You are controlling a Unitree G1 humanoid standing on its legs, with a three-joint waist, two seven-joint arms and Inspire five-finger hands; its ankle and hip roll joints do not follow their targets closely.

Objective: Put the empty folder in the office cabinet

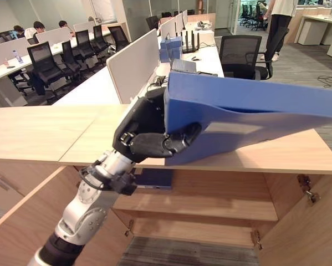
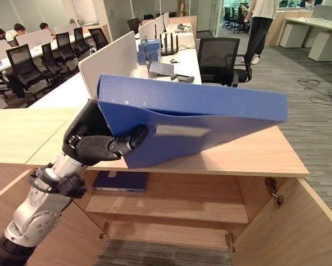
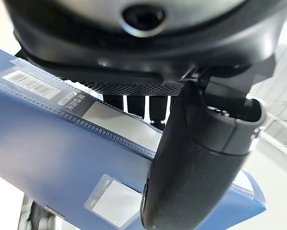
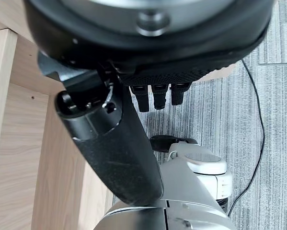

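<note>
Folder (image 1: pixel 249 119) in left hand (image 1: pixel 146 136)

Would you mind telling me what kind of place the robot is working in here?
Most likely an open-plan office: rows of desks with dividers and black mesh chairs, a laptop, and an open wooden cabinet before the left hand gripping a blue folder.

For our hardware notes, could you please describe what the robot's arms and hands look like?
The left arm is silver-grey metal with rounded joint housings, a dark lower segment, and a black cable looped at the wrist. The left hand is a dark, matte, blocky shell with a thick rounded thumb. The right hand is equally dark, with short segmented fingers and a smooth thumb.
</note>
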